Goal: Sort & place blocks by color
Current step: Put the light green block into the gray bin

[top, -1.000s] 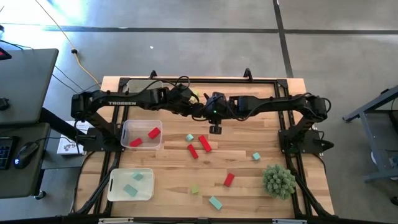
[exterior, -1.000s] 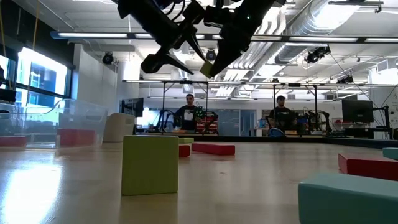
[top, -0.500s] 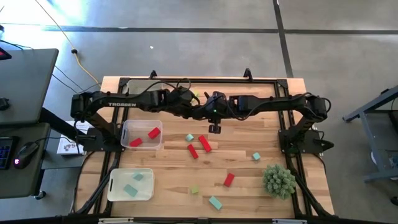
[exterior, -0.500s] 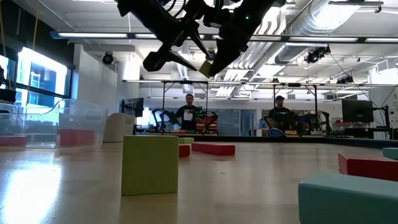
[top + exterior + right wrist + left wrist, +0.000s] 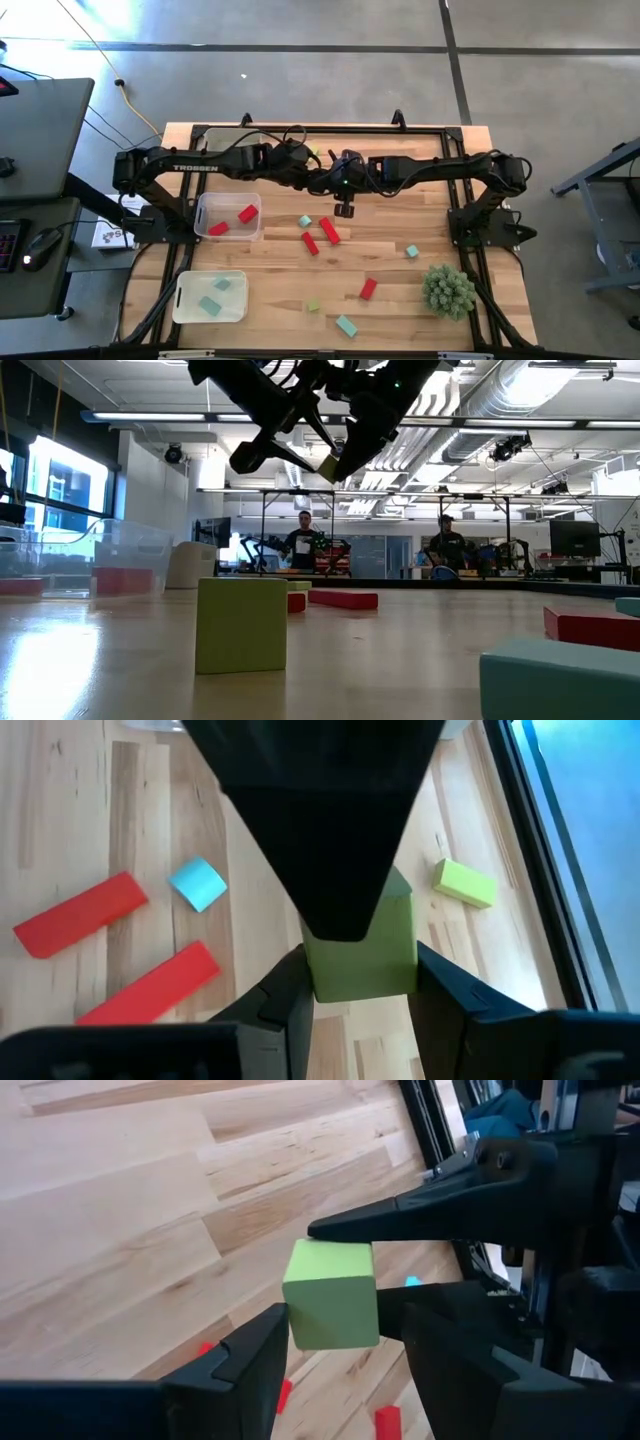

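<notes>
Above the desk [image 5: 270, 290] at 12 o'clock, right hand [image 5: 352, 982] pinches the green block [image 5: 331, 1295] mid-air, left hand's fingers part open around it; uncoordinated release may drop it.

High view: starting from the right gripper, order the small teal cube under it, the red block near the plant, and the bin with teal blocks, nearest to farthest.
From the right gripper, mid-table at the back:
1. Small teal cube, just in front of it.
2. Red block, front right, near the plant.
3. Bin with teal blocks, front left corner.
</notes>
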You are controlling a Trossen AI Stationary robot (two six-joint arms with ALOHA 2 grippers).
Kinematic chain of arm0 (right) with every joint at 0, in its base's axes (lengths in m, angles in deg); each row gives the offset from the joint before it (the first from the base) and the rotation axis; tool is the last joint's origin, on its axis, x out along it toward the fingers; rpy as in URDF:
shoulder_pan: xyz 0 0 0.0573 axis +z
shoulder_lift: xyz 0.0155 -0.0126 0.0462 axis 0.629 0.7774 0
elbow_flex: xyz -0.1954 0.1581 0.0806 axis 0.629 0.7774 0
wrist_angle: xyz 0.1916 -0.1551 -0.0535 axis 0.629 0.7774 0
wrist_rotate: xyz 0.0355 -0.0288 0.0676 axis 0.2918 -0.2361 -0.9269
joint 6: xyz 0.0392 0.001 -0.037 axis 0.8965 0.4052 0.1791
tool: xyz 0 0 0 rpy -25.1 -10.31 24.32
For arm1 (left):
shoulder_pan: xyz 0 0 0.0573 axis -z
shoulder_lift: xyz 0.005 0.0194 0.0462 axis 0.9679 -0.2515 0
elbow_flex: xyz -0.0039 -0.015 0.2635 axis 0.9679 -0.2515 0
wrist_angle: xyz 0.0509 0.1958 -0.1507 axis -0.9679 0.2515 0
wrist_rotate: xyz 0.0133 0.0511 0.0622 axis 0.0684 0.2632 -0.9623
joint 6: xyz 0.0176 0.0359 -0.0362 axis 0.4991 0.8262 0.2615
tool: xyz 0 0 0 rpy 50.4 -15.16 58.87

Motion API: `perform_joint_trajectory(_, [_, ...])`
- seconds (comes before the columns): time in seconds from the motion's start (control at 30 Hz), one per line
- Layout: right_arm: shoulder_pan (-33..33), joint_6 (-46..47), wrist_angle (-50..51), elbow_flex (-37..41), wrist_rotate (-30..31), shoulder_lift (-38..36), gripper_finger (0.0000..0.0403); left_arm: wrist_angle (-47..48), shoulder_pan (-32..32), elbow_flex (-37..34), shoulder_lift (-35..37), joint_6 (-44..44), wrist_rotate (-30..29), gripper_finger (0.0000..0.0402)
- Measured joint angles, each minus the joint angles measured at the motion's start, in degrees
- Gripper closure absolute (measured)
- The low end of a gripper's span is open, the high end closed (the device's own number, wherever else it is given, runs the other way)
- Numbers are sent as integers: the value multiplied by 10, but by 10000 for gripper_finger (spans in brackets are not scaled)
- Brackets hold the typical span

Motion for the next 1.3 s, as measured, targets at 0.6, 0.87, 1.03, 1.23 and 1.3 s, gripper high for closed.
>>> perform_joint_trajectory(0.6, [1,16,10,0,-2,0,297,-2,0,0,-1,18,-15,215])
perform_joint_trajectory(0.87, [0,17,14,0,0,0,297,0,-1,0,-1,27,-26,215])
perform_joint_trajectory(1.03, [1,17,14,0,-1,0,297,1,-2,0,-2,31,-9,214])
perform_joint_trajectory(1.23, [1,17,14,-1,1,0,297,1,-2,0,-2,31,-7,194])
perform_joint_trajectory(1.3, [1,17,14,-1,4,-1,297,2,-2,0,-2,23,-7,184])
